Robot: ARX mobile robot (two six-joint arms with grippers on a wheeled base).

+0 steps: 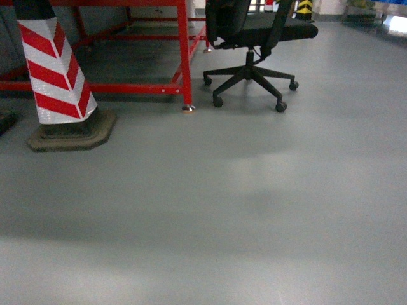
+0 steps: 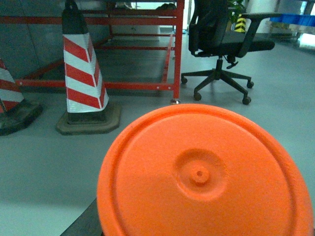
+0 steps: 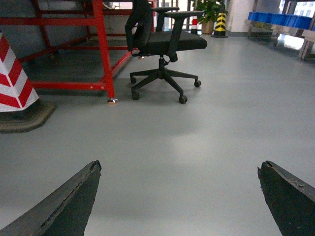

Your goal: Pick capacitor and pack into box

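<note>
Right gripper [image 3: 179, 196] jaws wide; orange disc [image 2: 204, 174] perhaps held left

A smooth grey floor [image 1: 254, 210] with soft light patches carries a red steel frame [image 1: 184, 51], a red-and-white striped cone [image 1: 54, 70] on a dark base and a black swivel chair [image 1: 254, 38] — blue bins [image 3: 280, 19] far back.

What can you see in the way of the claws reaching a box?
No box shows, so I can't tell. The open right claw faces bare floor; an orange disc fills the left wrist view.
</note>
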